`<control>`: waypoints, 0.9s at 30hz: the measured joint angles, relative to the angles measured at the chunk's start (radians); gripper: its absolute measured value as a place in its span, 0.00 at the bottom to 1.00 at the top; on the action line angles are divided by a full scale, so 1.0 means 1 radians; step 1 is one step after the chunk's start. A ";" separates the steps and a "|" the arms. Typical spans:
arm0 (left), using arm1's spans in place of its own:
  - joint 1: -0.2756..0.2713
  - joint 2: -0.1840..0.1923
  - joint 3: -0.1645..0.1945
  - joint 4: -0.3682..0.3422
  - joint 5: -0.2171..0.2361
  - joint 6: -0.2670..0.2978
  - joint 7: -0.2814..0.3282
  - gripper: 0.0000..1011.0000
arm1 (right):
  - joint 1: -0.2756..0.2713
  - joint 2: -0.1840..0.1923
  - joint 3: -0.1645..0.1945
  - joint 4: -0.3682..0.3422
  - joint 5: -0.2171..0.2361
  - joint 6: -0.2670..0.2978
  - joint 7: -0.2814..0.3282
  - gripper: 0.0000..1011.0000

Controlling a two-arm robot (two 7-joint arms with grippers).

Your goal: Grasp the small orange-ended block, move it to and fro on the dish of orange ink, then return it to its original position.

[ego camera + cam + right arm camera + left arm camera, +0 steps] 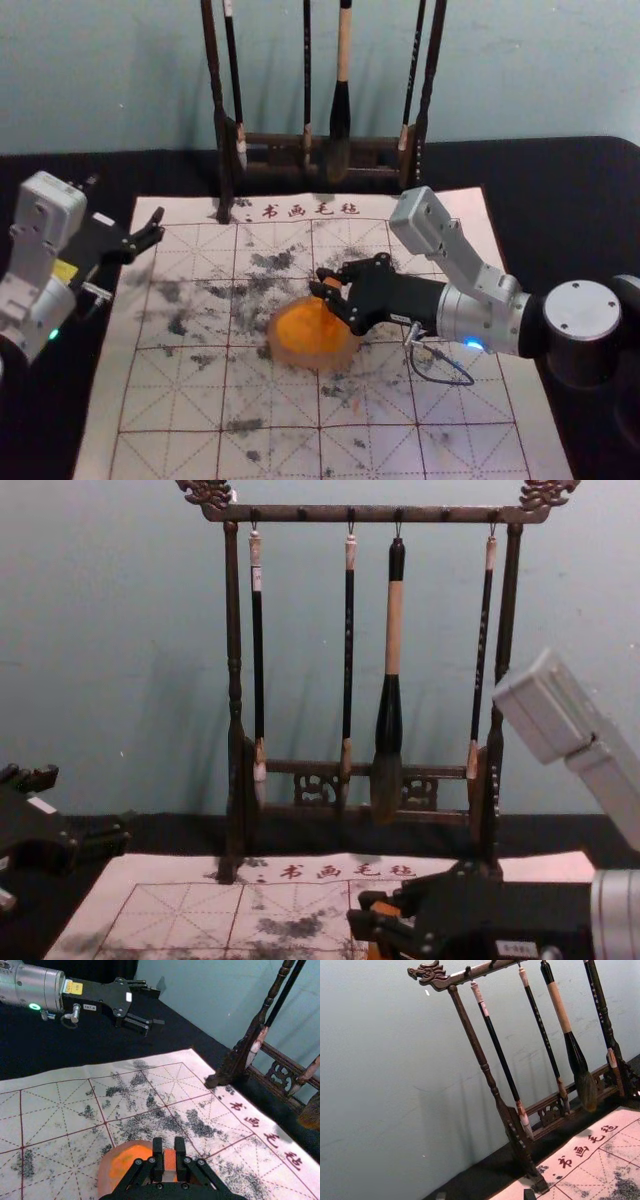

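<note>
Head view: right claw (318, 281) comes in from the right, over the dish (284, 352) at about mid-mat; it pinches the small block (331, 288), orange showing between the fingers; block is above the far part of the dish, orange ink (305, 328) spread inside; can't tell if the block's lower end touches the ink; left claw (157, 228) idle at the left, by the mat's far left corner, fingers spread; white gridded mat (170, 400) lies on the black tabletop (50, 420), dark ink smudges on it; brush rack (225, 155) stands at the far side, brushes (341, 120) hanging from it, wall (520, 70) behind. Left wrist view: left claw (485, 1195) has its two tips just in frame, well apart, nothing between them; rack, hanging brushes and the mat's far strip with its lettering (580, 1150) beyond. Right wrist view: right claw (169, 1152) has a finger on each side of the block, both against it; orange end up, paler part below; dish right behind the block; left claw seen farther off, spread. Chest view: right claw reaches in from the right, low, block's orange at its fingertips; left claw at the left edge, spread; four brushes hang upright on the rack.
</note>
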 joint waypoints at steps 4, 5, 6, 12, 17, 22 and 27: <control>0.000 0.000 0.000 0.000 0.000 0.000 0.000 0.99 | -0.007 0.006 0.002 -0.009 0.002 0.003 0.001 0.14; 0.000 0.000 0.000 0.000 0.000 0.000 0.000 0.99 | -0.009 0.007 0.002 -0.010 0.003 0.004 0.001 0.14; 0.000 0.000 0.000 0.000 0.000 0.000 0.000 0.99 | -0.011 0.009 0.003 -0.013 0.003 0.005 0.001 0.14; 0.000 0.000 0.000 0.000 0.000 0.000 0.000 0.99 | -0.019 0.015 0.003 -0.022 0.005 0.006 0.002 0.14; 0.000 0.000 0.000 0.000 0.000 0.000 0.000 0.99 | -0.024 0.017 0.000 -0.030 0.008 0.007 0.006 0.14; 0.000 0.000 0.000 0.000 0.000 0.000 0.000 0.99 | -0.026 0.017 -0.003 -0.035 0.010 0.011 0.009 0.14; 0.000 0.000 0.000 0.000 0.000 0.000 0.000 0.99 | -0.026 0.014 -0.008 -0.037 0.011 0.013 0.011 0.14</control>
